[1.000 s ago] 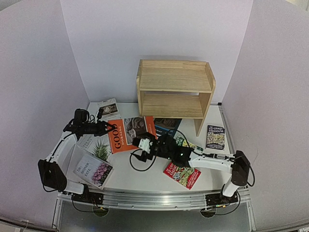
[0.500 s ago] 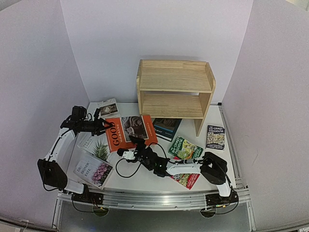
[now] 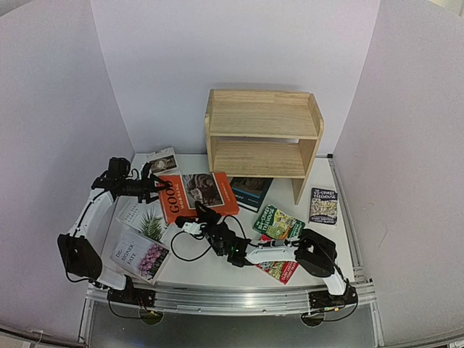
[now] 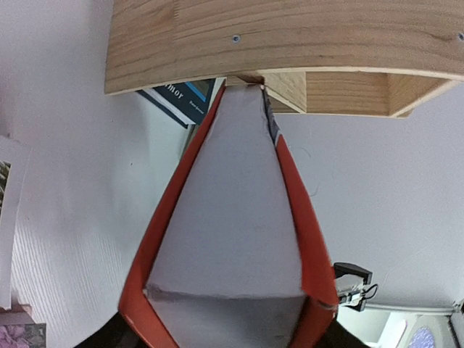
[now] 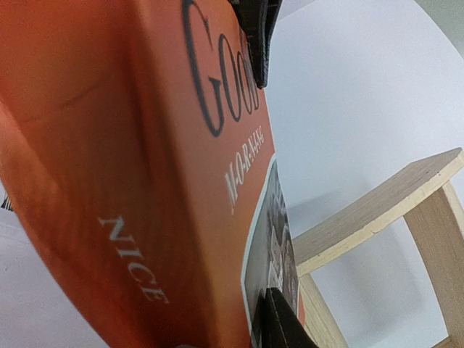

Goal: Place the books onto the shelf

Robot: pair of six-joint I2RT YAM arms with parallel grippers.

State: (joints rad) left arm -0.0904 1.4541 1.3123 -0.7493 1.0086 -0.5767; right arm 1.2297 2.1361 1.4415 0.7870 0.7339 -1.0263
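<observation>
Top external: orange book [image 3: 197, 196] centre-left, below shelf [image 3: 262, 119].
Right gripper [image 5: 261, 177]: clamping its lower edge.
Left gripper [image 3: 156, 190]: straddles left edge; grip unclear.

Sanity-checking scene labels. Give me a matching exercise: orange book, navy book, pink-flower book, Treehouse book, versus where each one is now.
Things:
1. orange book
2. navy book
3. pink-flower book
4. Treehouse book

Places:
A. flat at the near-left corner of the table
B. alone on the right, beside the leg of the shelf
C. its cover edge between the fingers of the right gripper
D. flat just in front of the shelf's lower tier

Pairs: 1-C, 2-D, 3-A, 4-B
</observation>
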